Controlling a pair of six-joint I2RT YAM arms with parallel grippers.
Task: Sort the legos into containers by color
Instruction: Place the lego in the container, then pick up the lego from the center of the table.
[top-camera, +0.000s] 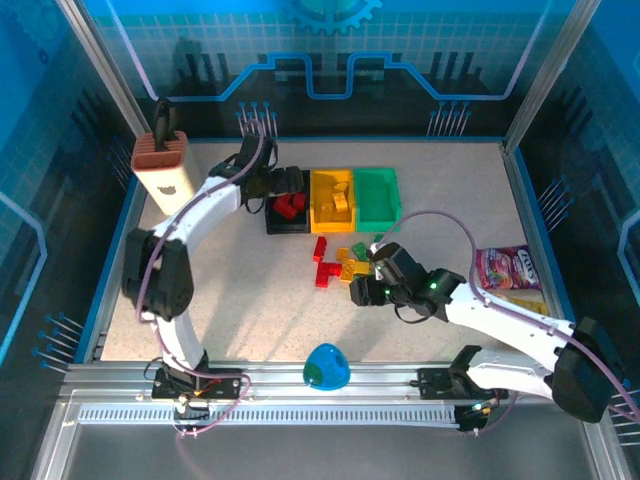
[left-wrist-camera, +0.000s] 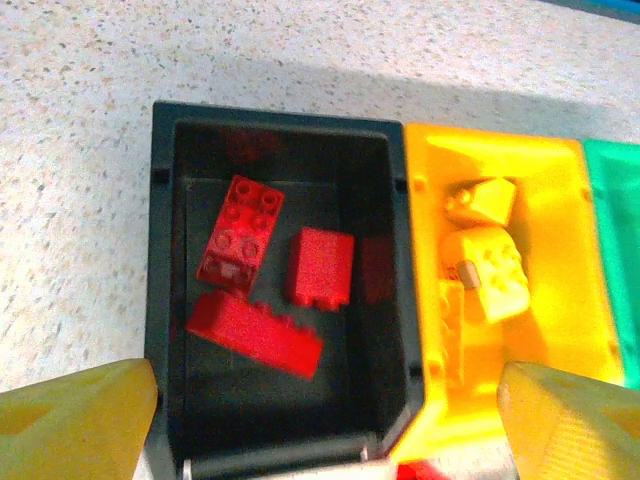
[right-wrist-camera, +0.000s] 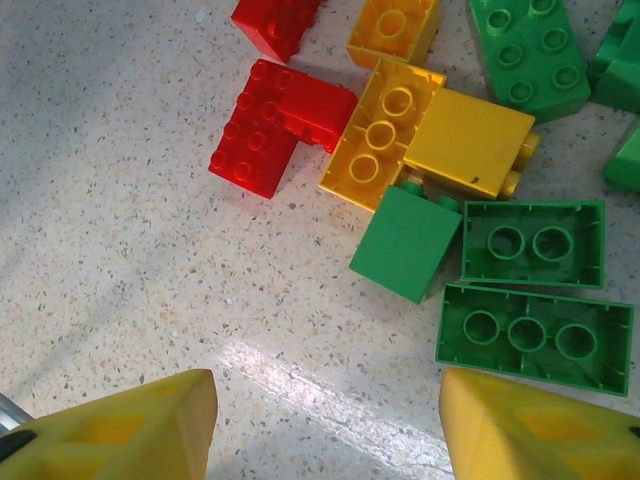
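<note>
Top external hides part of the black bin (top-camera: 287, 228) behind my left gripper (top-camera: 286, 186); on the left wrist its fingers (left-wrist-camera: 80, 425) stand wide, empty, above three red legos (left-wrist-camera: 320, 268). Right gripper (right-wrist-camera: 325, 420) gapes over loose legos (right-wrist-camera: 430, 130), some cropped; bare table (right-wrist-camera: 130, 280) lies beside them.

You are looking down on a table (top-camera: 230, 300). Three bins joined in a row sit at its far middle. The left bin (left-wrist-camera: 160, 300) holds three bricks (left-wrist-camera: 320, 268), the middle bin (left-wrist-camera: 490, 148) holds a few more bricks (left-wrist-camera: 490, 270), and the right bin (left-wrist-camera: 612, 250) adjoins it. Just in front of the bins lie loose bricks (top-camera: 323, 262) (several touching one another). A knife block (top-camera: 161, 170) stands far left, snack packets (top-camera: 510, 270) lie at the right edge, and a bowl (top-camera: 326, 367) sits at the near edge, between the arm bases.
</note>
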